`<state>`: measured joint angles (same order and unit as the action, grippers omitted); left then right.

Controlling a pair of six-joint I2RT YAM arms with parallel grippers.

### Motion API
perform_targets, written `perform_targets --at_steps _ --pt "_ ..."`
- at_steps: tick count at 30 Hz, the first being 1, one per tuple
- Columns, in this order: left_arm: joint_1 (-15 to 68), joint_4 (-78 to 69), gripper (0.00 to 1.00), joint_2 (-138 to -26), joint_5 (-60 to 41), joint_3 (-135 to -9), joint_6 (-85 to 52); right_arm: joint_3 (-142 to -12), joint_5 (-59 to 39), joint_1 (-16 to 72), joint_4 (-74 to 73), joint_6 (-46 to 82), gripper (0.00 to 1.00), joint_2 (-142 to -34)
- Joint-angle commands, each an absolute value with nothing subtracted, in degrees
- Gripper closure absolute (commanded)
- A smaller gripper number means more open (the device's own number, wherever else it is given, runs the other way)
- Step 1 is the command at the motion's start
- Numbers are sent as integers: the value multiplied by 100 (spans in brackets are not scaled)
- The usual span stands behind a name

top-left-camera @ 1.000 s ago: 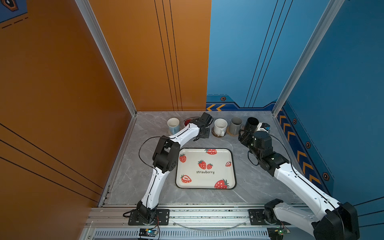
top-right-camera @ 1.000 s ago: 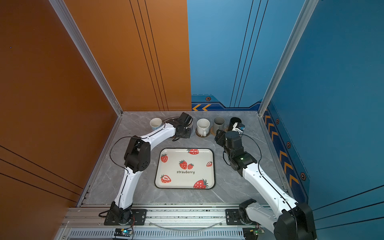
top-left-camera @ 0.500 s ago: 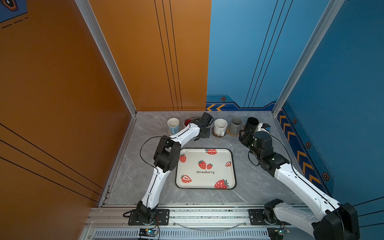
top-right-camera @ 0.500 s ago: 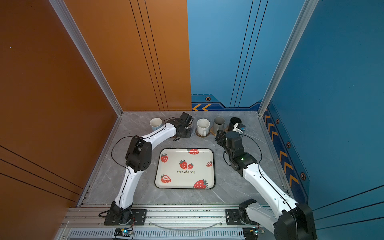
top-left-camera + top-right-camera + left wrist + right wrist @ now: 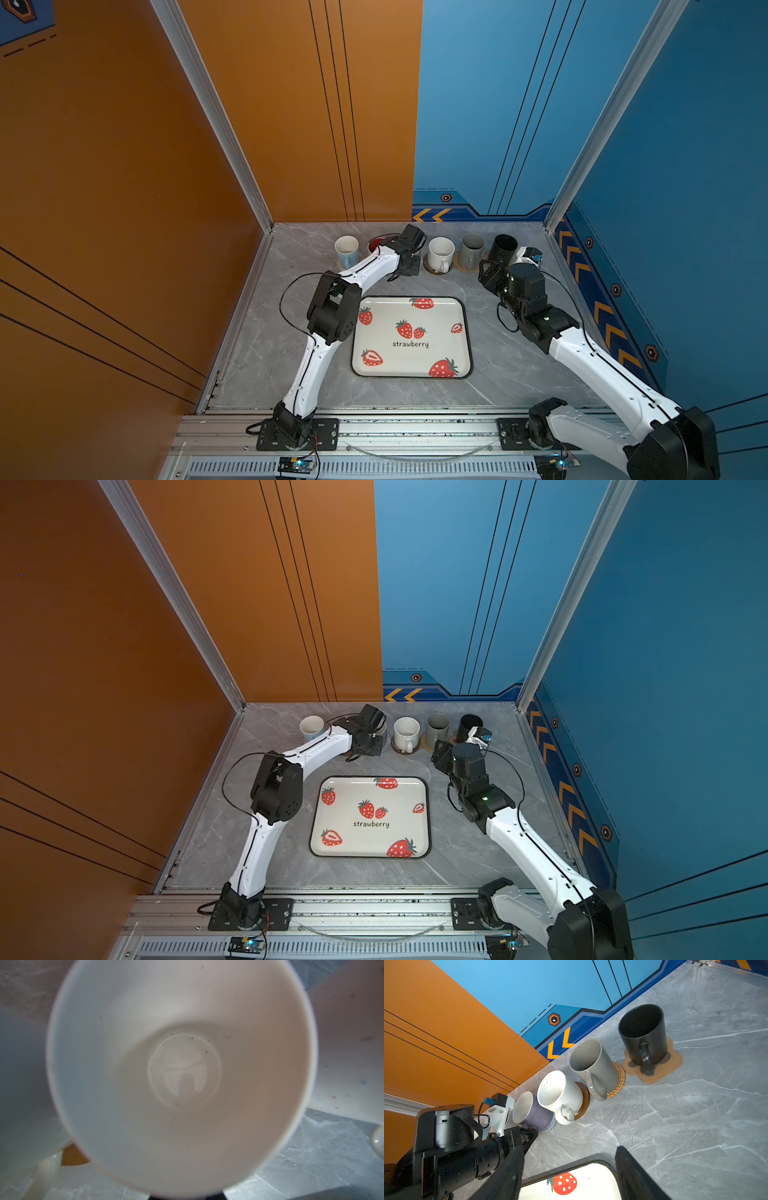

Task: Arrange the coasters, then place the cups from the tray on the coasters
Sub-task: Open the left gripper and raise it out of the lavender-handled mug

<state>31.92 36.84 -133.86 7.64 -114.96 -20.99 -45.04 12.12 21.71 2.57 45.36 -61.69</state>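
Your lavender mug (image 5: pixel 533 1113) stands upright at the far edge of the table (image 5: pixel 498 374), purple outside and pale inside, on the grey woven coaster (image 5: pixel 552 1126). The left wrist view looks straight down into it. The left gripper (image 5: pixel 527 1135) is drawn narrow at its handle and appears to pinch it.

On one side is the red-lined mug (image 5: pixel 375 244), half hidden by the arm, then the light blue mug (image 5: pixel 347 249). On the other side are the speckled white mug (image 5: pixel 560 1093) on a brown wooden disc (image 5: pixel 585 1095), the grey mug (image 5: pixel 593 1068) on the rattan round (image 5: pixel 619 1078), and the black mug (image 5: pixel 643 1034) on the paw-shaped coaster (image 5: pixel 672 1064).

The right gripper (image 5: pixel 569 1149) hangs spread and empty near the far corner of the tray (image 5: pixel 411 361), which lies mid-table.

Against a second ago, you see no real shift. Both arms and every mug hold their places.
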Motion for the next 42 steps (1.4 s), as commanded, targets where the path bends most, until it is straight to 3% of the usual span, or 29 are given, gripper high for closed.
perform_targets --at_steps 1,7,20,42 --pt "3138 3505 83 -13346 615 -11657 -2114 -4436 1201 2127 380 4632 32 -6028" --pt "3138 3502 73 -13302 580 -11624 -2118 -4419 1191 2118 380 4632 32 -6013" --pt "3138 3505 69 -13162 510 -11526 -2153 -4425 1188 2109 413 4641 32 -5970" --pt "3331 3480 45 -12305 685 -11047 -1944 -4440 1156 2144 465 4693 32 -5888"
